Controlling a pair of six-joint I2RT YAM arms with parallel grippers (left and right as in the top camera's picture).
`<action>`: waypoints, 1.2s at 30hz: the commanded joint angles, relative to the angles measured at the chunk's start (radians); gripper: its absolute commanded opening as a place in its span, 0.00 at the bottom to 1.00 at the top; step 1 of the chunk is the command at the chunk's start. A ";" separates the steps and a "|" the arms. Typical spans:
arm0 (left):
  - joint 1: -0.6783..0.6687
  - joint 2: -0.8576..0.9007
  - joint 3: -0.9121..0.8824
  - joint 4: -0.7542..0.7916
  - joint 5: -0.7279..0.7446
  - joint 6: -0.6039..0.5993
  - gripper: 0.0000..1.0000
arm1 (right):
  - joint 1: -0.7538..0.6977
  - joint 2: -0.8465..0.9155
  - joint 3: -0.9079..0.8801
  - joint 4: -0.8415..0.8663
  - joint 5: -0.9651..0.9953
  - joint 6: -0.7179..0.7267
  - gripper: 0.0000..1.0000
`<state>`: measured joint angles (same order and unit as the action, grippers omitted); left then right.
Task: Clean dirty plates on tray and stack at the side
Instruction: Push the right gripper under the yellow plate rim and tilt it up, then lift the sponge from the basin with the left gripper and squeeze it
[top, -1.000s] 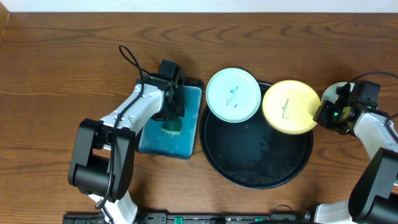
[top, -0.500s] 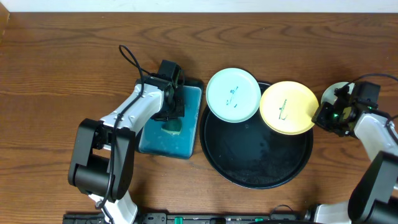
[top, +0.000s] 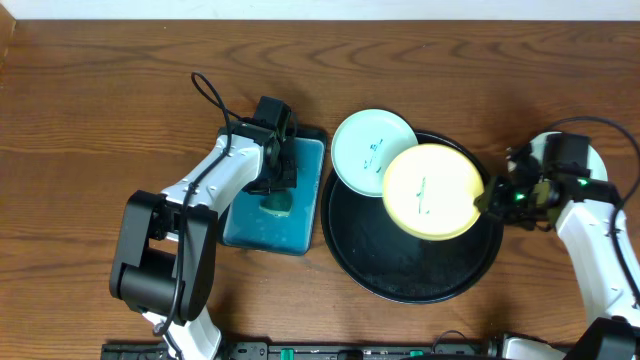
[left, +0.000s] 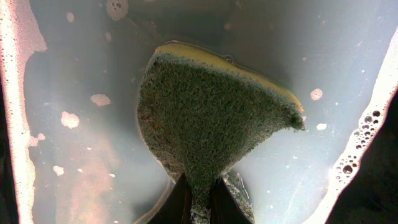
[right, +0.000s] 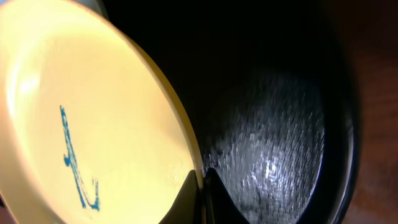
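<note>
A yellow plate (top: 432, 190) with a blue scribble hangs over the black tray (top: 410, 275), and my right gripper (top: 487, 200) is shut on its right rim. In the right wrist view the fingers pinch that plate's edge (right: 93, 124) above the glossy tray (right: 280, 124). A mint plate (top: 365, 145) with small marks rests on the tray's upper left rim, partly under the yellow one. Another pale plate (top: 597, 160) lies on the table under my right arm. My left gripper (top: 278, 190) is shut on a green sponge (left: 211, 112) dipped in soapy water.
A rectangular teal tray (top: 245, 225) with water sits left of the black tray and holds the sponge. Foam lines its edges (left: 18, 93). A black cable (top: 205, 90) loops behind the left arm. Bare wooden table lies to the far left and back.
My right gripper has carried the yellow plate leftward, from the tray's right rim to over its middle, now overlapping the mint plate. The left arm and sponge have stayed still.
</note>
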<state>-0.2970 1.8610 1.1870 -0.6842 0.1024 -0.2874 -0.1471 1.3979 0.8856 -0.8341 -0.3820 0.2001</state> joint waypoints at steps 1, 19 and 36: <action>0.006 -0.007 -0.005 -0.015 -0.005 -0.002 0.07 | 0.073 0.001 -0.005 -0.021 0.063 -0.003 0.01; 0.006 -0.243 -0.005 -0.011 -0.005 -0.001 0.07 | 0.269 0.005 -0.120 0.075 0.194 0.077 0.01; 0.184 -0.296 -0.005 0.012 0.342 0.099 0.07 | 0.269 0.005 -0.156 0.138 0.193 0.077 0.01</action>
<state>-0.1726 1.5829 1.1847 -0.6765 0.2417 -0.2802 0.1101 1.3987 0.7361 -0.7006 -0.1921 0.2600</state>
